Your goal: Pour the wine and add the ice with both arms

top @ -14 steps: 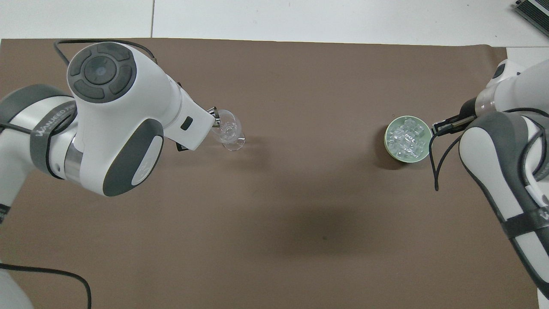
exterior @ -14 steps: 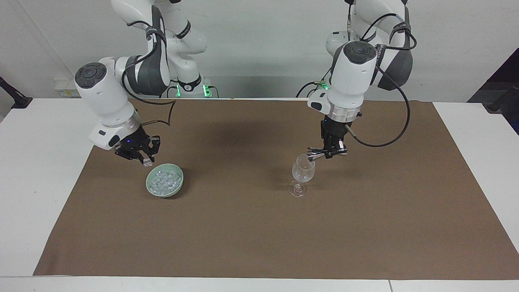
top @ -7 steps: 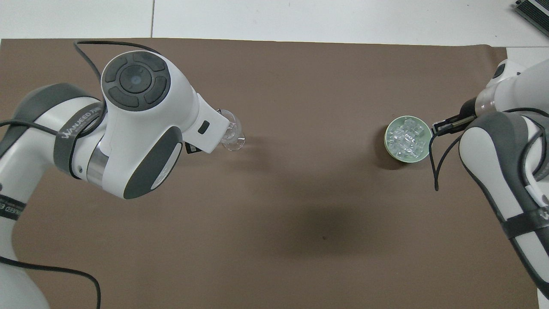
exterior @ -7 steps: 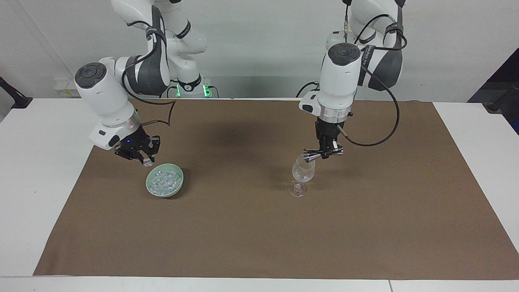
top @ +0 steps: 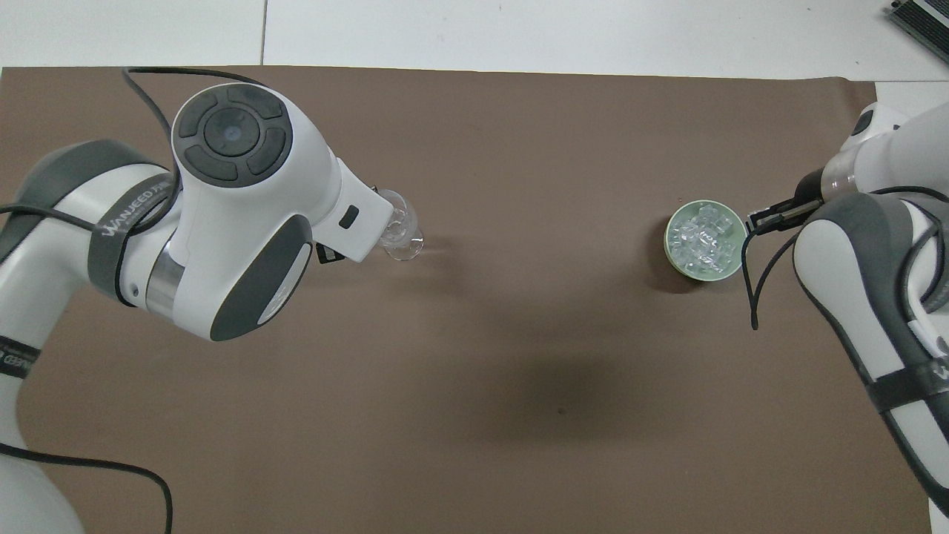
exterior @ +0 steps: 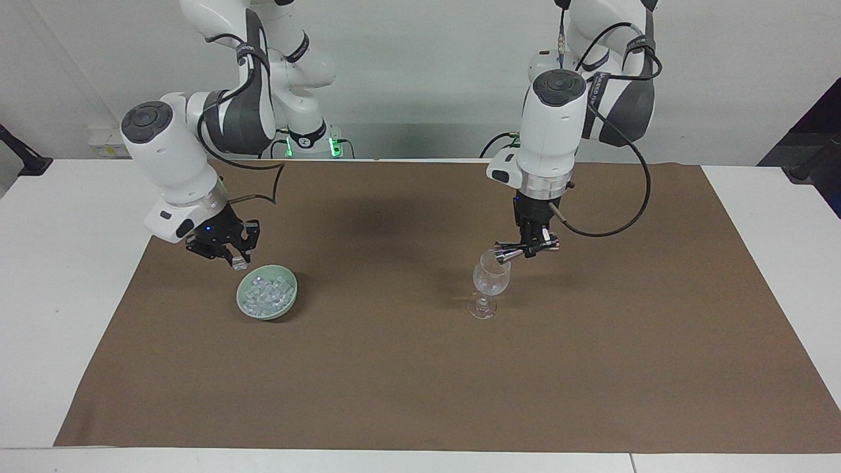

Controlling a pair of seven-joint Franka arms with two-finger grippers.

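Observation:
A clear stemmed glass stands on the brown mat toward the left arm's end; it also shows in the overhead view. My left gripper is shut on a small metal jigger, held on its side with its mouth over the glass rim. A heap of ice fills a pale green bowl toward the right arm's end. My right gripper hangs well above the bowl, shut on one clear ice cube.
The brown mat covers most of the white table. The left arm's wrist hides its gripper in the overhead view. The bowl and ice show there beside the right fingertips.
The left arm's wrist has swung a little toward the middle of the table while the jigger stayed over the glass. The right arm has not moved.

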